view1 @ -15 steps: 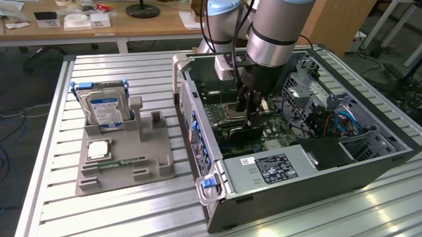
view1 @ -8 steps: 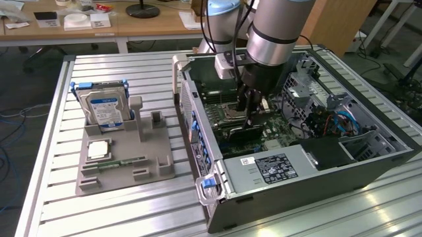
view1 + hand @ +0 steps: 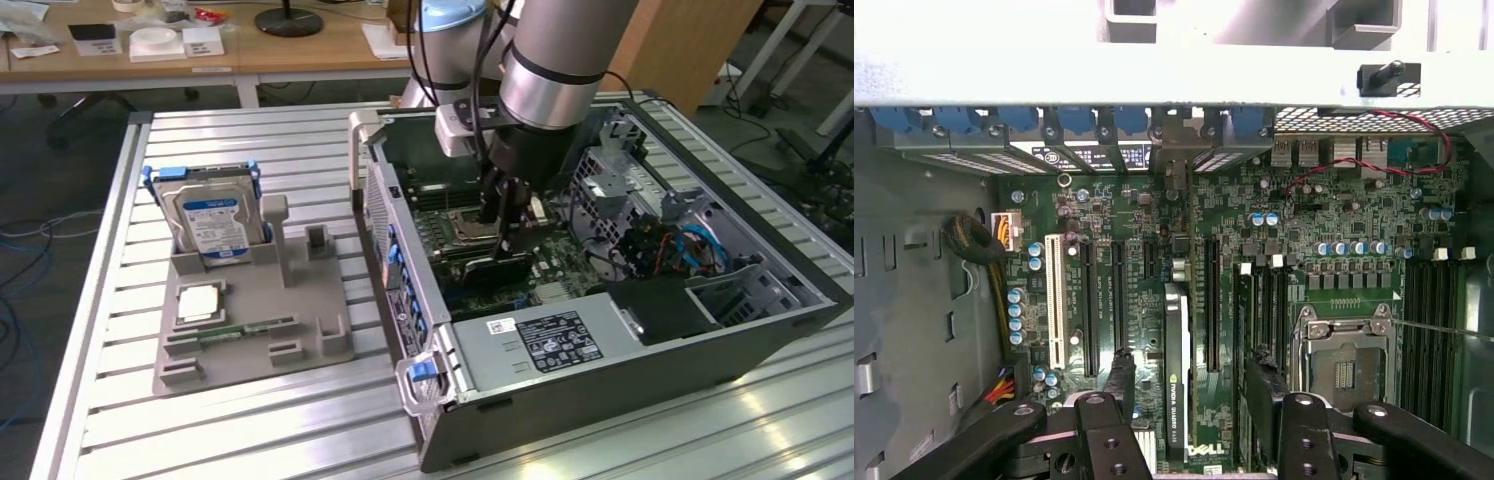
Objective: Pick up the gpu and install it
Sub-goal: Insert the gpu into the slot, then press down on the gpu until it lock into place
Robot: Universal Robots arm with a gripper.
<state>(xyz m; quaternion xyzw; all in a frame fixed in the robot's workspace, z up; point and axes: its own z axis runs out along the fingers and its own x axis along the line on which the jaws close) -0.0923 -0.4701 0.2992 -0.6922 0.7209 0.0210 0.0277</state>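
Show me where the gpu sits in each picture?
Exterior view: the gpu stands on edge inside the computer case, under the arm.
Wrist view: the gpu shows edge-on among the long black slots.
Shared landmark: the silver CPU socket beside it.

The thin dark gpu card (image 3: 1176,370) stands on edge in the open computer case's (image 3: 641,375) green motherboard (image 3: 1334,215), directly beneath the black pincer (image 3: 1189,400), whose fingers (image 3: 1122,375) flank it.
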